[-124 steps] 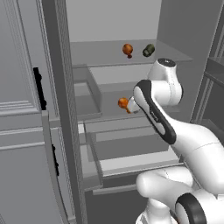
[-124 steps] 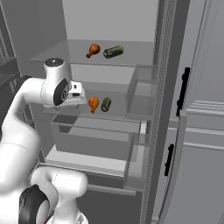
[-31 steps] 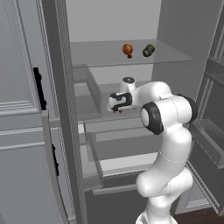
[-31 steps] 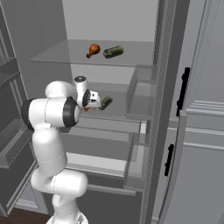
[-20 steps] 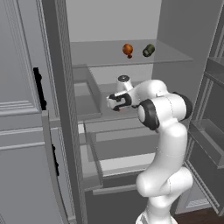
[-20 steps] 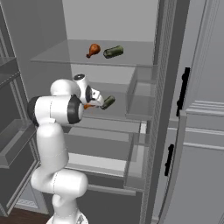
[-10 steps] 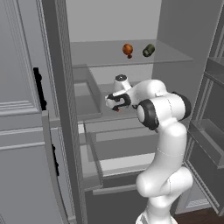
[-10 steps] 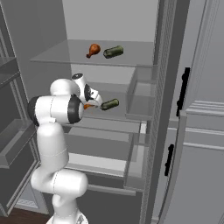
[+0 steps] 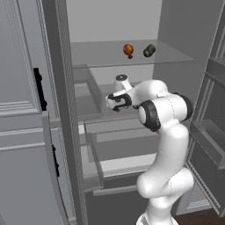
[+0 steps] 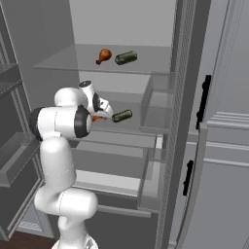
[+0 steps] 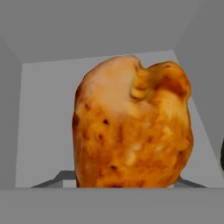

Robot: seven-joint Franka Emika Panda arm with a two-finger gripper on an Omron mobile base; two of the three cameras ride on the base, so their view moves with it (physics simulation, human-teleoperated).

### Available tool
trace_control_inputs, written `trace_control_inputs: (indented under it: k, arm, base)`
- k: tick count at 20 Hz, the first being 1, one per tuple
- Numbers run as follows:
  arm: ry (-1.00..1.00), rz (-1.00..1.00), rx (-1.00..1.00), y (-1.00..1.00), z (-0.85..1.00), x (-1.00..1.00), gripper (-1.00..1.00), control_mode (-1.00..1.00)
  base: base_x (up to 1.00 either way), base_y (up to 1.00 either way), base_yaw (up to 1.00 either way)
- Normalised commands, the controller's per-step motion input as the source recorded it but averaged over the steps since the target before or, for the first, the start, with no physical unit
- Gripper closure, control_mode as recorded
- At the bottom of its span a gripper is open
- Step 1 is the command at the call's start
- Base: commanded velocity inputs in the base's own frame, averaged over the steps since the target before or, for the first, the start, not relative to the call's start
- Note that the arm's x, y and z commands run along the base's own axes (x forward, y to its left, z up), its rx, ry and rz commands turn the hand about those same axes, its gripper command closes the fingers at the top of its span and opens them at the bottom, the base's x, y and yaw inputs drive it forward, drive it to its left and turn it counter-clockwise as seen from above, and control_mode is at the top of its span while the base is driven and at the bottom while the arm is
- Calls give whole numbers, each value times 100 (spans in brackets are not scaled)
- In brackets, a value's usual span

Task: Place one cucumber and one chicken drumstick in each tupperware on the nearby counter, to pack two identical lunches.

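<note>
Drumstick (image 11: 133, 127) close before the fingers — mid-shelf.

No legible text, label, brand, number or sign on anything in these views.

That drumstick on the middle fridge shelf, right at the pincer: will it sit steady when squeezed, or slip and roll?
The drumstick looks lumpy and rounded, so it would probably pivot between flat fingers rather than sit square. Its browned skin looks glossy, so it may be somewhat slippery. Nudged on the smooth shelf, it would likely slide or rock toward the cucumber beside it.
</note>
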Motion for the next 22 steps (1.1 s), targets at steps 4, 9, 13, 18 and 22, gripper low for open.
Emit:
trace_control_inputs:
  k: [4,9,13,18,22]
  arm:
    - [-11,8,0,0,0,-98,100,-100]
    - [-12,12,0,-16,8,-100,100,-100]
    - [-1,18,0,-40,76,-100,100,-100]
    - [14,25,0,-26,100,-98,100,-100]
    - [22,25,0,-6,92,-100,100,-100]
  base:
    - [0,0,0]
    - [0,0,0]
    - [0,0,0]
    - [0,0,0]
    - [0,0,0]
